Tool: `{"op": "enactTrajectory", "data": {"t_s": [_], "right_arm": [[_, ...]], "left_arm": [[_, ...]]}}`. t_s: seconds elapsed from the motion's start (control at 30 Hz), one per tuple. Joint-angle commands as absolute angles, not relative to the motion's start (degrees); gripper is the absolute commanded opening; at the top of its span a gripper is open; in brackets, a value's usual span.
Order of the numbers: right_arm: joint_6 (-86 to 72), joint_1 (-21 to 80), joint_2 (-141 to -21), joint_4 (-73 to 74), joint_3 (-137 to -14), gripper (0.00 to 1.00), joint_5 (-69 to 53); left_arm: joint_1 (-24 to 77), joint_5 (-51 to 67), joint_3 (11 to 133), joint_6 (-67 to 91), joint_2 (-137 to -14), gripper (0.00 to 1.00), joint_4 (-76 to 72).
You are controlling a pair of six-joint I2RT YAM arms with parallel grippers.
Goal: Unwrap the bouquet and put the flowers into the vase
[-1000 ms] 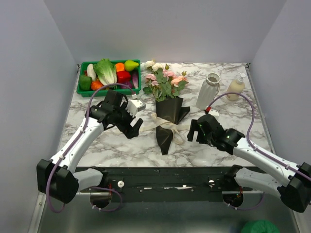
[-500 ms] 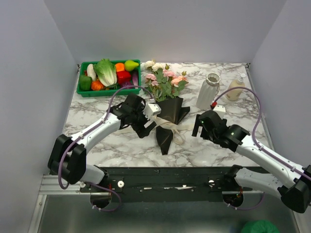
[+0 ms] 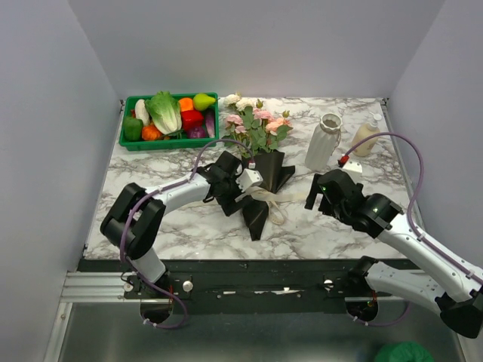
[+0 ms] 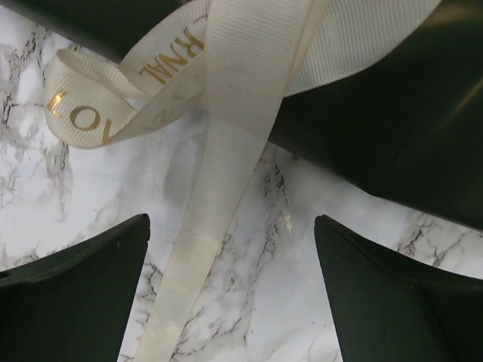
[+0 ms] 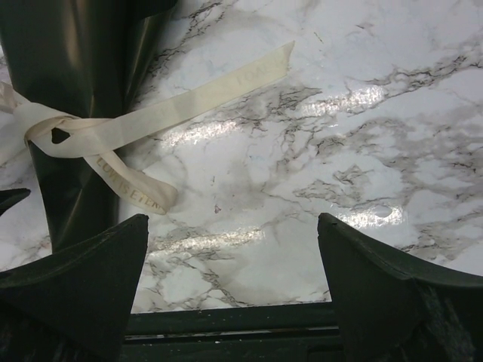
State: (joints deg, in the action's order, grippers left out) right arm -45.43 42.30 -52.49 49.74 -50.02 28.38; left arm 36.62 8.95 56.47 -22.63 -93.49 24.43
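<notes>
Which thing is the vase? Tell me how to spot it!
Look at the marble table, toward its far right side. Just right of the bouquet stands the vase. It is tall, white and ribbed with a wide open mouth, while the smaller cream bottle beside it is smooth and capped.

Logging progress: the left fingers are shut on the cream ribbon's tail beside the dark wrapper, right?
Not quite. The left wrist view shows the left fingers open, not shut; the cream ribbon tail lies ungripped between them, beside the dark wrapper.
</notes>
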Motion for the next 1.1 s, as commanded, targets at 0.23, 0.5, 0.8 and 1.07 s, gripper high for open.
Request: {"op": "enactTrajectory", "data": {"t_s": [0.23, 0.5, 0.8, 1.07], "right_arm": [[-47.81, 42.45, -53.17, 52.73, -50.80, 0.97, 32.07], [-51.59, 42.45, -59.32, 53.62, -52.64, 0.95, 34.10], [-52.03, 42.01, -64.86, 47.82, -50.72, 1.00, 33.93], [-51.07, 39.64, -73.90, 40.87, -48.87, 1.00, 34.19]], "left_arm": [[38.14, 4.13, 59.76, -23.02, -98.08, 0.97, 18.55], [38.23, 5.80, 60.73, -23.38, -99.14, 0.54, 20.30], [37.35, 5.54, 59.59, -23.82, -96.34, 0.36, 23.11], [34.37, 5.62, 60.73, -23.29, -84.47, 0.00, 29.70]]}}
